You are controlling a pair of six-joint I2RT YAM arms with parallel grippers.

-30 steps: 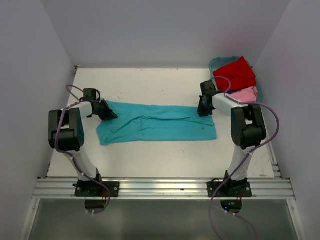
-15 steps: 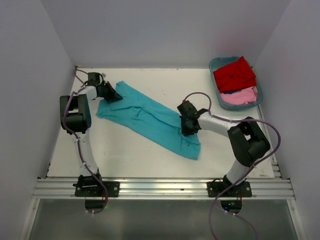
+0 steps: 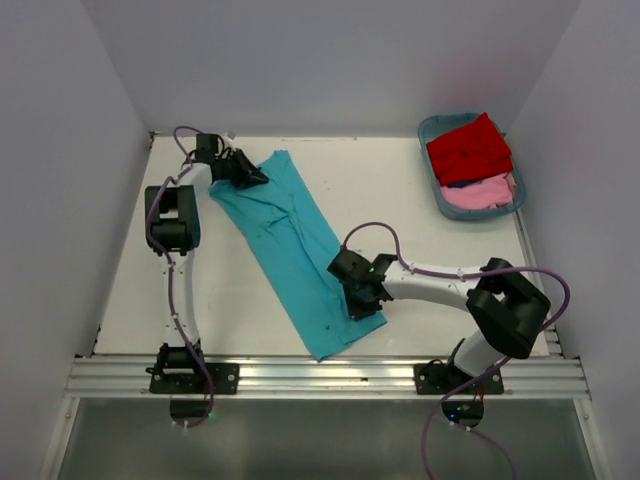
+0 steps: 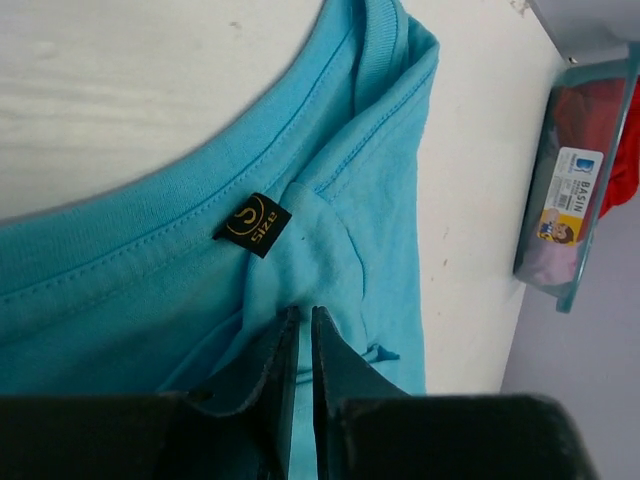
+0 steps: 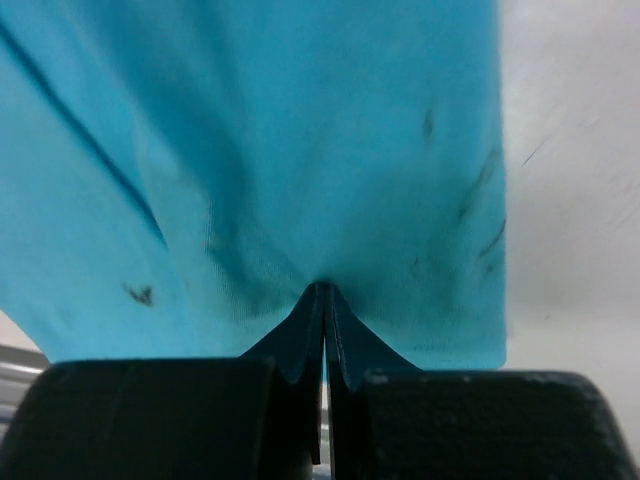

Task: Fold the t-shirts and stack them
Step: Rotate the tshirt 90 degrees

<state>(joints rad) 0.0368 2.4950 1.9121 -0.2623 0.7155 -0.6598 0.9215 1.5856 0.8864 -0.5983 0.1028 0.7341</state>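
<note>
Lying diagonal now, not crosswise: turquoise t-shirt (image 3: 290, 235), seemingly still pinched.

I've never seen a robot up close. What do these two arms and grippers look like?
Each arm is slim white tubing between chunky black joints: the left arm, the right arm. A purple cable loops along each. The left gripper and right gripper are black, with two flat fingers tapering to thin tips. Black bases sit on a silver rail.
</note>
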